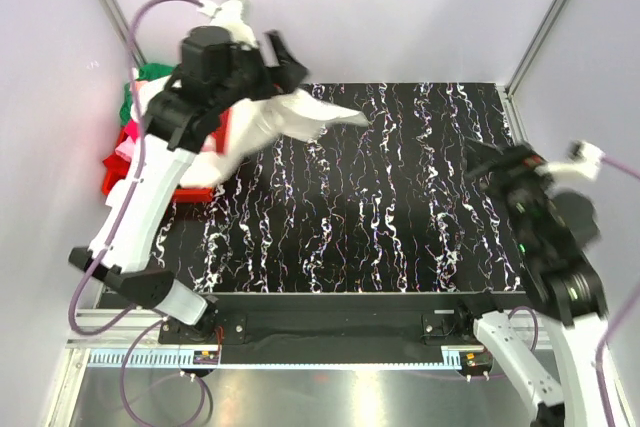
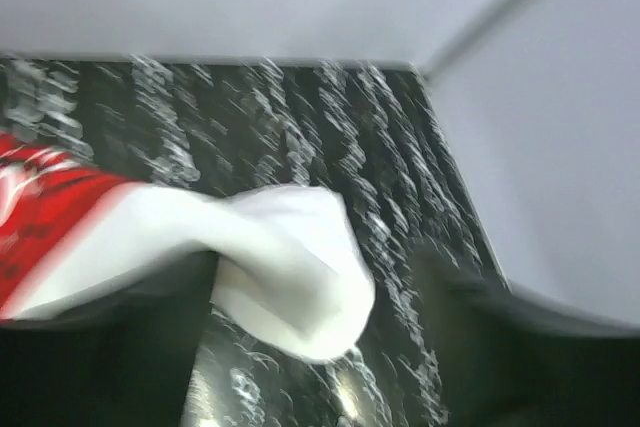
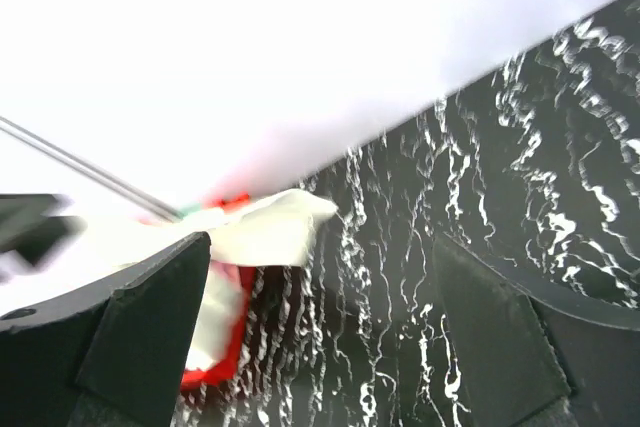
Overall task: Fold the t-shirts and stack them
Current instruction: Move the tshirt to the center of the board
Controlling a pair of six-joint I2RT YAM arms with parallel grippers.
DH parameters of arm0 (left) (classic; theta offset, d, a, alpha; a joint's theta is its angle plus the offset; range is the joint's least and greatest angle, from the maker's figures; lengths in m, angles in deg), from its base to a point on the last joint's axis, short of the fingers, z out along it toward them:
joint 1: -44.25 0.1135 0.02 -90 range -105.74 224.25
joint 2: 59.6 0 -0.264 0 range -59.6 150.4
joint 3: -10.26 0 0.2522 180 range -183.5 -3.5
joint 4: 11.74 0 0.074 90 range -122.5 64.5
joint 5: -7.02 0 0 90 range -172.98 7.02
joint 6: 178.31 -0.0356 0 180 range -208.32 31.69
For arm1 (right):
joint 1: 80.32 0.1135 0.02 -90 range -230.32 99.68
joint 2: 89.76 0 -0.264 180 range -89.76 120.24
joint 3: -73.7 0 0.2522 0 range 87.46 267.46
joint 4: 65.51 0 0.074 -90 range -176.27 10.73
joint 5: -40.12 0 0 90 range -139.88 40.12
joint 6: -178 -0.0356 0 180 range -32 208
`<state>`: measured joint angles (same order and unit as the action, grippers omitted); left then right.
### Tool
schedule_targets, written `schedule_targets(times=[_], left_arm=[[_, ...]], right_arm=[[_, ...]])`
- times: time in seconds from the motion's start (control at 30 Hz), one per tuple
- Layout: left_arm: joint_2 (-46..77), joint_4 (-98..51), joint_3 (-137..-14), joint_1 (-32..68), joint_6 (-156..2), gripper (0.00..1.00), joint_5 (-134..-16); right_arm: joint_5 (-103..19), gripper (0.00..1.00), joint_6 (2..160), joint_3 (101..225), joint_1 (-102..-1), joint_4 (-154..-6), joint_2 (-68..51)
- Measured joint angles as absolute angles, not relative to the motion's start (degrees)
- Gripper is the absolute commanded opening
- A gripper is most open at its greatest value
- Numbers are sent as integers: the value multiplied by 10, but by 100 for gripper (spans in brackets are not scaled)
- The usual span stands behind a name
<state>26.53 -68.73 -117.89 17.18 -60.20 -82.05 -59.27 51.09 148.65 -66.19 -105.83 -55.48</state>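
Observation:
A large white t-shirt (image 1: 285, 117) trails from the red bin (image 1: 115, 162) out over the black marbled table, its tip pointing right. My left gripper (image 1: 287, 59) is raised above it at the back left. In the left wrist view the jaws (image 2: 315, 342) stand wide apart, and a fold of the white shirt (image 2: 290, 247) comes over the left finger into the gap; the view is blurred. A red printed patch (image 2: 40, 207) shows at its left. My right gripper (image 1: 485, 162) is open and empty at the right, and its view (image 3: 320, 347) shows the shirt (image 3: 265, 232) far off.
The red bin also shows in the right wrist view (image 3: 215, 367). It holds more cloth, with green cloth (image 1: 150, 72) at its back. Pale walls close in the table at the back and sides. The black marbled tabletop (image 1: 400, 207) spreads between the two arms.

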Motion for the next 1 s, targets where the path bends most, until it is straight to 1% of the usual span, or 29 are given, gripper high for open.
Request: schedule_targets(times=[0.1, 0.2, 0.27, 0.37, 0.5, 0.6, 0.7, 0.8, 0.83, 1.0], left_arm=[[311, -702, -1192, 128, -604, 99, -777], [346, -717, -1149, 95, -611, 99, -768], [343, -731, -1086, 87, -613, 99, -766], [318, -747, -990, 90, -615, 99, -774], [225, -754, -864, 99, -615, 99, -789], [142, -755, -806, 109, -615, 99, -803], [68, -754, -765, 132, -617, 99, -818], [2, -753, -720, 165, -622, 99, -832], [-24, -756, -698, 179, -625, 99, -837], [-107, -764, -619, 213, -633, 99, -847]], right_arm=[[-624, 100, 502, 1487, -662, -1107, -633], [-607, 100, 500, 1479, -662, -1153, -645], [-573, 100, 495, 1472, -662, -1186, -621], [-504, 100, 483, 1449, -662, -1207, -549], [-416, 100, 455, 1382, -661, -1192, -464], [-370, 100, 438, 1363, -646, -1168, -373], [-351, 99, 443, 1403, -615, -1142, -252], [-340, 100, 455, 1483, -597, -1118, -120], [-338, 100, 462, 1526, -590, -1110, -63], [-345, 100, 488, 1725, -561, -1106, 149]])
